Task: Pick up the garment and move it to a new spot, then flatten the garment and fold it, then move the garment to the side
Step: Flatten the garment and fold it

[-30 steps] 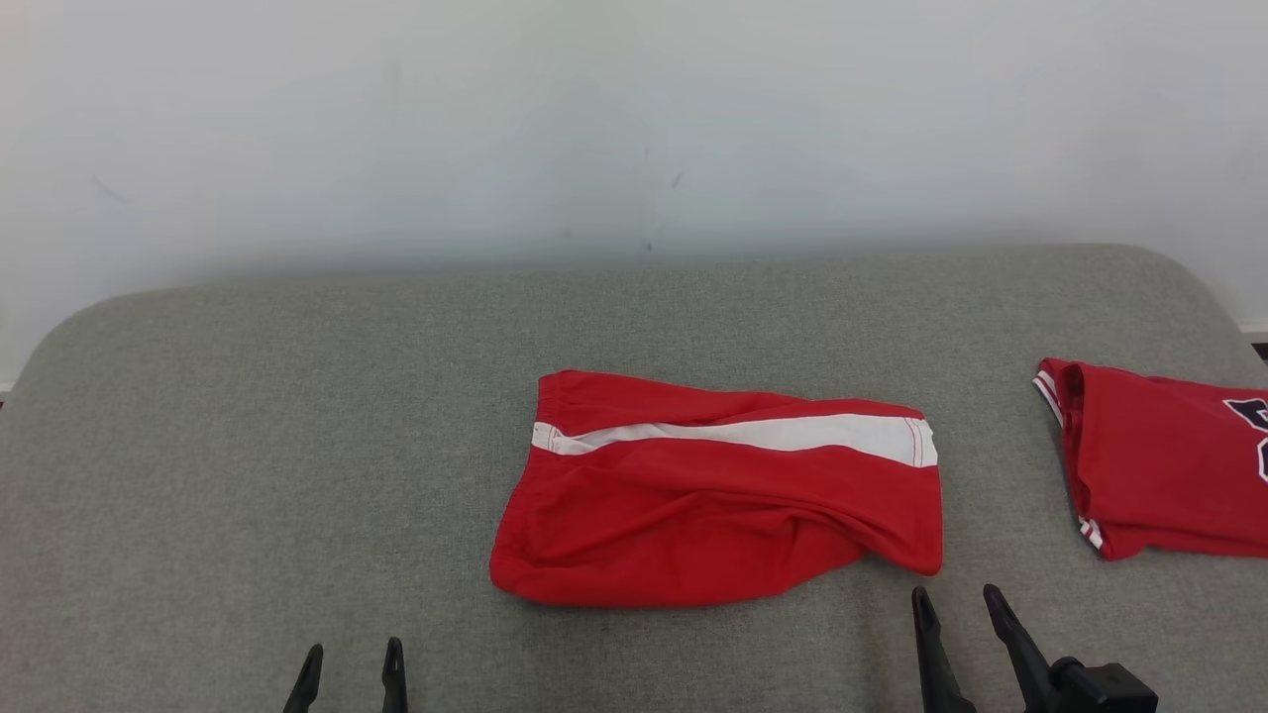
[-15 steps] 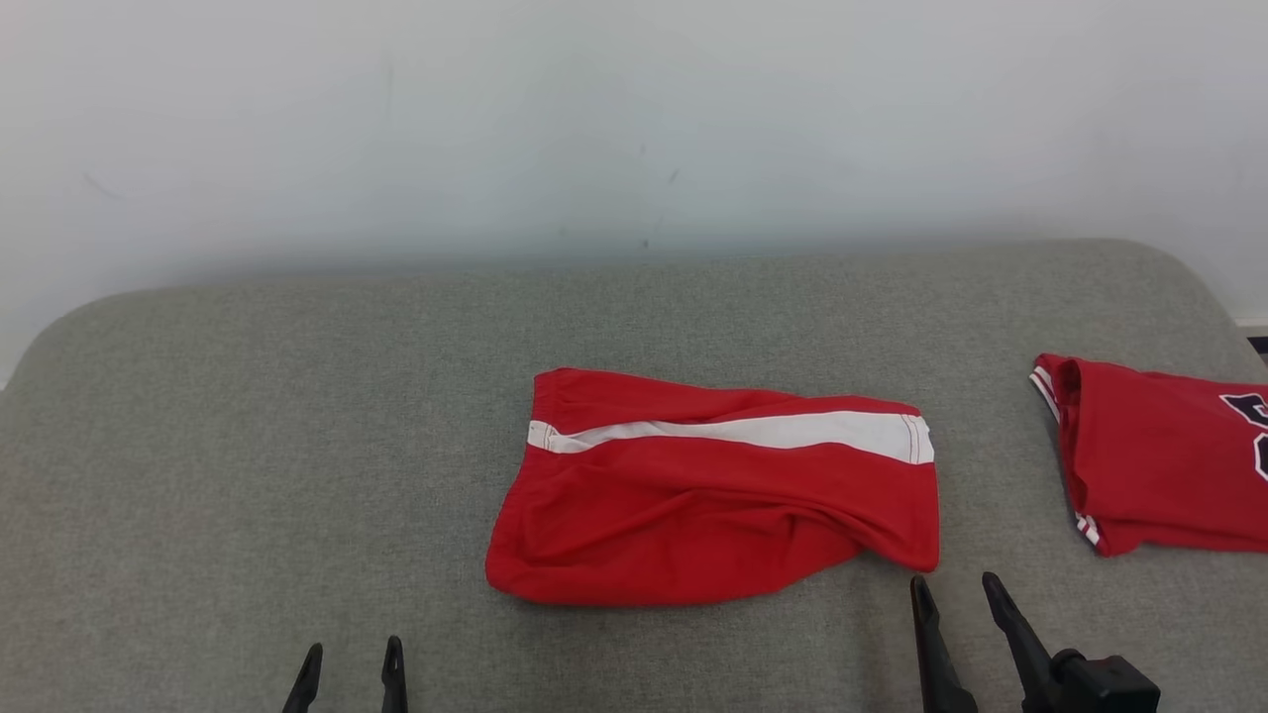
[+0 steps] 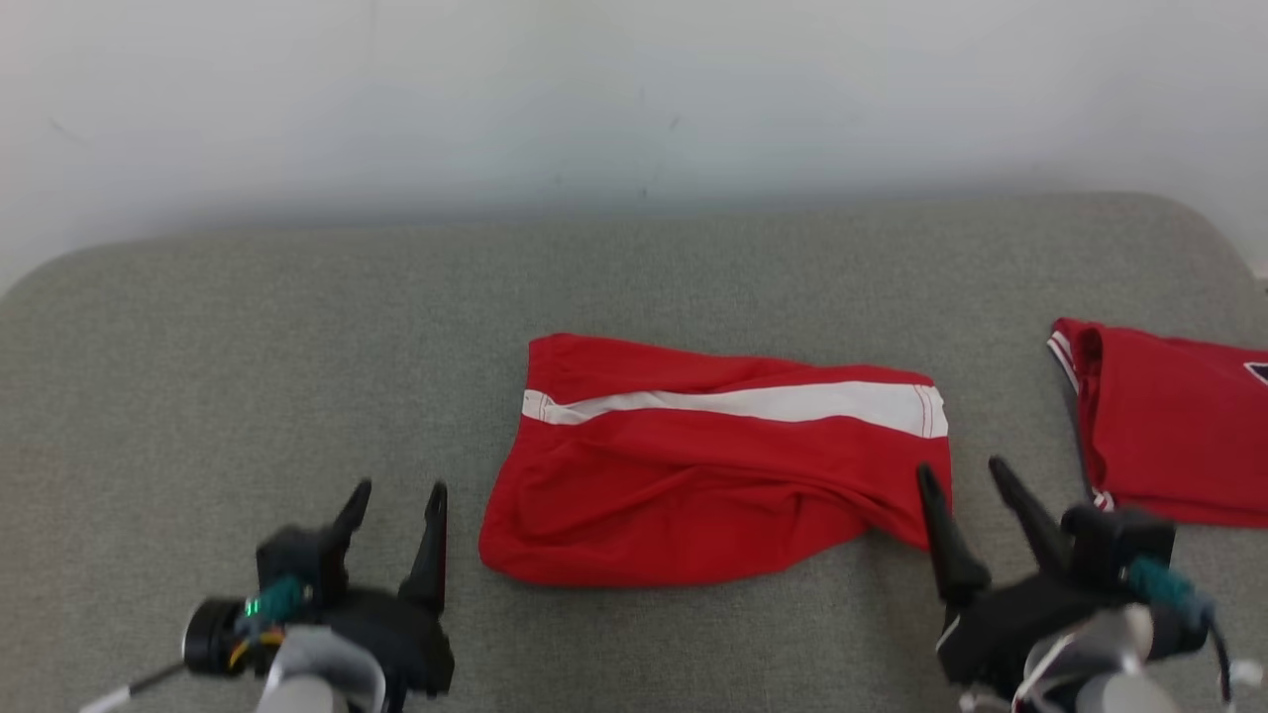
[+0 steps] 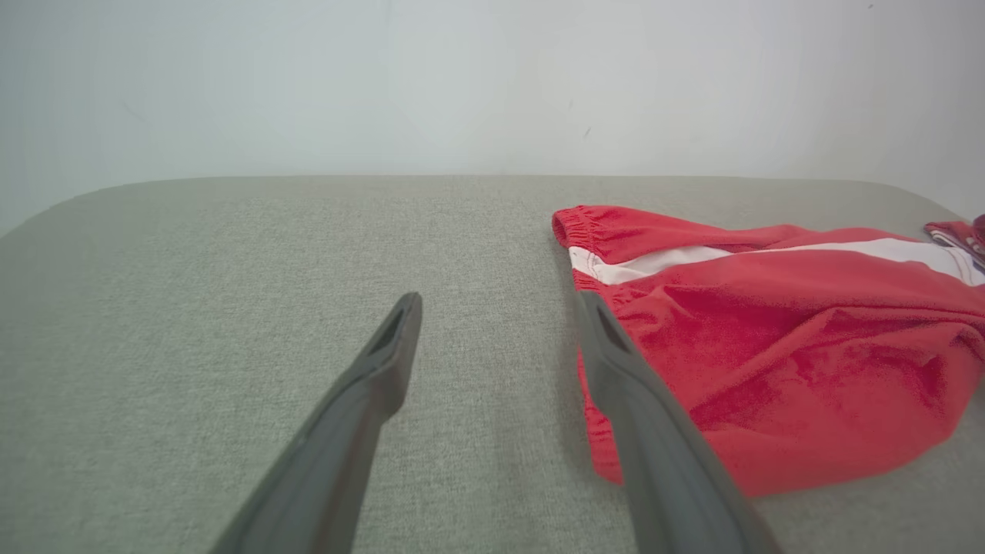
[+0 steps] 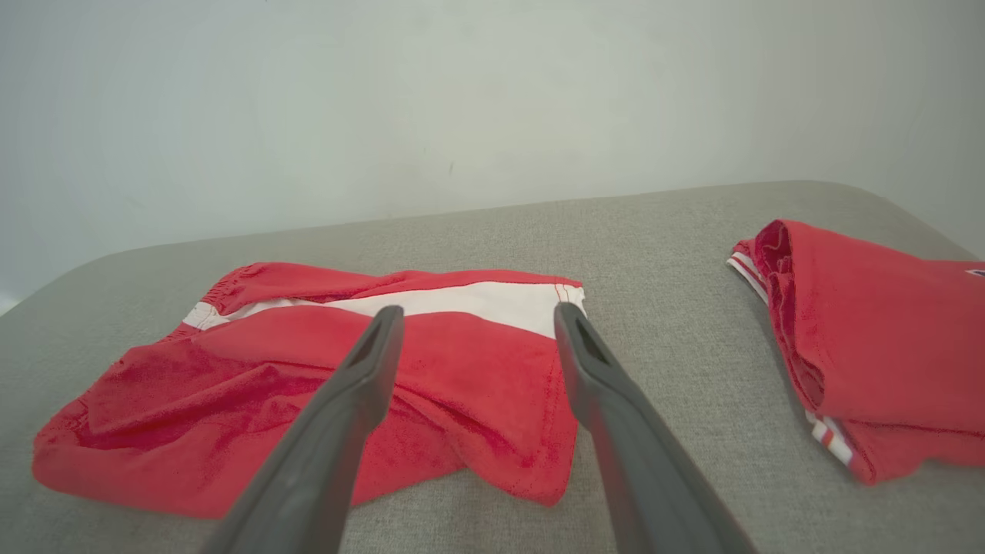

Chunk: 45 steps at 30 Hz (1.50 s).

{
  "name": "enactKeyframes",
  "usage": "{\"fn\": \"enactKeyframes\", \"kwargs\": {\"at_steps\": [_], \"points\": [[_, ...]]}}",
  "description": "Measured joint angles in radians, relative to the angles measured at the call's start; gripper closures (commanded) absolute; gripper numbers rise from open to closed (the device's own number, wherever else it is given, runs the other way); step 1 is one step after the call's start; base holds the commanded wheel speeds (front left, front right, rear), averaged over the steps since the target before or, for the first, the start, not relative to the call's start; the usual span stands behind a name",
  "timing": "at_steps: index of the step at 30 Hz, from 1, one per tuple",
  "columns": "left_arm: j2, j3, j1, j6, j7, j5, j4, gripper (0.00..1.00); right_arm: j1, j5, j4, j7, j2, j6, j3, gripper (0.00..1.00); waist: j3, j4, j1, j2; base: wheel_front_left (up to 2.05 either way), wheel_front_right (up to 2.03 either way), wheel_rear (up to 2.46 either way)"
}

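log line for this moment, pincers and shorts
red shorts: lying on grey surface | left pincer: open, empty, beside their left edge | right pincer: open, empty, at their right edge | second red garment: far right

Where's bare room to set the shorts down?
Widest free patch: grey padded surface left of the red shorts, from the left gripper back to the wall. A bare strip runs behind the shorts. Crowded at right: a narrow gap between shorts and second red garment, right gripper in front of it.
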Motion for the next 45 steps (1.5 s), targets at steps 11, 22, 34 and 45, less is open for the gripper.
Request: {"fn": "enactKeyframes", "kwargs": {"at_steps": [11, 22, 34, 45], "points": [[0.026, -0.061, -0.306, -0.006, 0.323, -0.136, 0.149, 0.0, -0.238, 0.054, -0.001, 0.317, -0.073, 0.0, 0.025, 0.0, 0.111, -0.036, 0.0001, 0.0001, 0.0, 0.0, 0.0], [0.072, -0.151, -0.455, -0.007, 0.459, -0.162, 0.256, 0.0, -0.311, 0.061, 0.018, 0.307, -0.091, 0.0, 0.07, 0.0, 0.193, -0.096, 0.0001, 0.0001, 0.0, 0.0, 0.0], [0.09, -0.236, -0.531, -0.008, 0.519, -0.201, 0.288, 0.51, -0.313, 0.068, 0.039, 0.275, -0.083, 0.0, 0.066, 0.0, 0.237, -0.128, 0.0, 0.0001, 0.0, 0.0, 0.0], [0.124, -0.273, -0.546, -0.008, 0.512, -0.215, 0.252, 0.76, -0.314, 0.066, 0.048, 0.267, -0.072, 0.0, 0.053, 0.0, 0.241, -0.113, -0.0001, 0.0, 0.0, 0.0, 0.0]]}}
